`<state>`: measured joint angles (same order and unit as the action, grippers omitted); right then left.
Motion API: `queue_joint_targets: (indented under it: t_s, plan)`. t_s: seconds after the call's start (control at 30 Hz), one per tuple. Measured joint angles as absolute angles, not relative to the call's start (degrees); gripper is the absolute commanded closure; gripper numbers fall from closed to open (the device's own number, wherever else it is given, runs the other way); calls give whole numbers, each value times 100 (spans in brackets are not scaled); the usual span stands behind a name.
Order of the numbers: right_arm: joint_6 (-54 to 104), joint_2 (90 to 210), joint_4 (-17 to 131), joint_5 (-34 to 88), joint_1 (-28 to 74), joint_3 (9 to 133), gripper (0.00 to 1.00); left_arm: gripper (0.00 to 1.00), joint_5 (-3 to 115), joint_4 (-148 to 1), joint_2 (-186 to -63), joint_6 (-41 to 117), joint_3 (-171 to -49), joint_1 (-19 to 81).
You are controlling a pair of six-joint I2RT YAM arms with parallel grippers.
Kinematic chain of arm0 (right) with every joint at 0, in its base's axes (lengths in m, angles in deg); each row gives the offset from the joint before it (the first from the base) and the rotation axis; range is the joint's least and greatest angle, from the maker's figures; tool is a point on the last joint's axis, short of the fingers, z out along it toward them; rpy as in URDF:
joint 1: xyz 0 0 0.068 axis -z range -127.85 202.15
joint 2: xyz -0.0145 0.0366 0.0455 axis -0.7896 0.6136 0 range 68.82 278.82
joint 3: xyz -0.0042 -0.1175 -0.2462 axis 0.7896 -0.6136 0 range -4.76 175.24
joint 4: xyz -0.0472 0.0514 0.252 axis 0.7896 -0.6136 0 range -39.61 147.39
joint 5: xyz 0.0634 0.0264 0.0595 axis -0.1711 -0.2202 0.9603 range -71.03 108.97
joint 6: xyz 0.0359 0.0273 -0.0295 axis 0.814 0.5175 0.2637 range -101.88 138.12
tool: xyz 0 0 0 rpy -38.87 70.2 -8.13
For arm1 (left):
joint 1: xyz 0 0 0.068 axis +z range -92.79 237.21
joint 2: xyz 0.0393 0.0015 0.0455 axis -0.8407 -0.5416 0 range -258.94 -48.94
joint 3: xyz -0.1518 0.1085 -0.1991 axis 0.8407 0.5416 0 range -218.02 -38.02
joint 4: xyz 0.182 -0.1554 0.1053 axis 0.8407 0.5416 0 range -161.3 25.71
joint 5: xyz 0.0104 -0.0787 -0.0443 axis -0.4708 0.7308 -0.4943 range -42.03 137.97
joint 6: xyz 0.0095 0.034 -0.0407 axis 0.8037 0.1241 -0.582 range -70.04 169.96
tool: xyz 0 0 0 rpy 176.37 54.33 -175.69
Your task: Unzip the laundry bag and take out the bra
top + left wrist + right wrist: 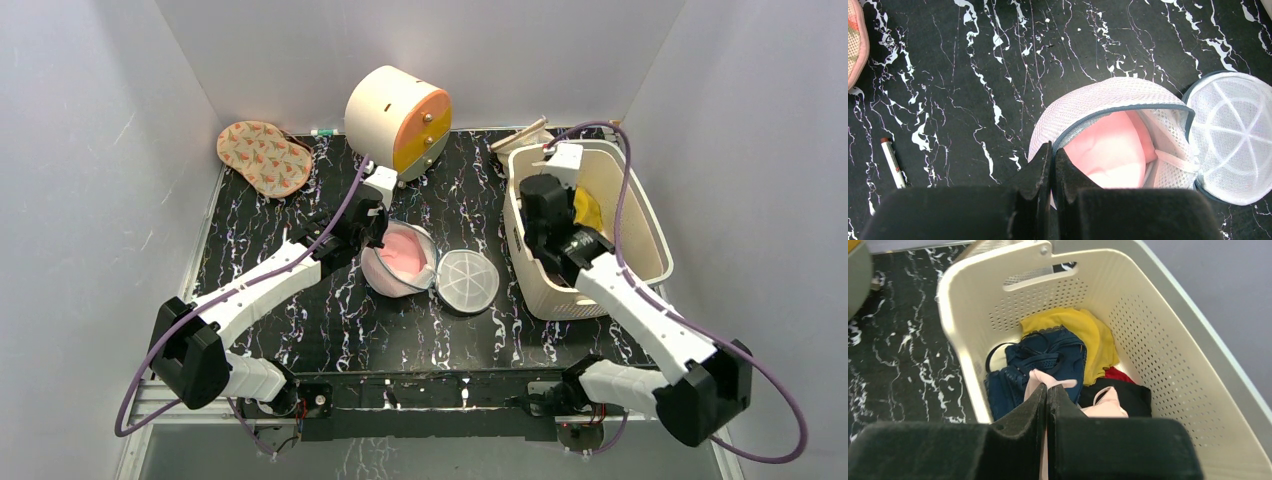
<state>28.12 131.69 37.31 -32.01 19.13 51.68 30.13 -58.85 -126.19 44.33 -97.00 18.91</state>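
The laundry bag [400,262] lies unzipped at the table's centre, its round mesh lid [467,280] flipped open to the right. The pink padded bra [1108,152] fills the bag's open mouth and also shows in the top view [405,250]. My left gripper [1052,150] is shut on the bag's grey zipper rim [1118,111] at its left side. My right gripper [1048,387] is over the cream basket [963,305], shut on a strap of a paler peach-pink garment [1105,407] that hangs into it.
The basket [650,215] at the right holds dark blue [1038,357], yellow [1078,325] and black [1133,395] clothes. A cream-and-orange drawer cabinet [395,115] stands at the back. A patterned pad [262,155] lies at the back left. A pen [893,162] lies left of the bag.
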Motion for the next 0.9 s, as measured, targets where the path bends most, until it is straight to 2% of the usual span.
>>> queue_joint_targets:
  t_s: [0.23, 0.6, 0.77, 0.9]
  plan:
    - [3385, 14037, 3657, -2001, 3238, 5846, 100, 100, 3010, -5885, -12619, 4433, -9700, 1891]
    - [3796, 14372, 3828, -1168, 4112, 6198, 100, 100, 3032, -5885, -12619, 4431, -9700, 1891]
    - [3890, 14595, 3832, -679, 4226, 6578, 59, 100, 3045, -5885, -12619, 4431, -9700, 1891]
    - [3855, 14533, 3758, -316, 4215, 6596, 41, 100, 3045, -5883, -12619, 4433, -9700, 1899]
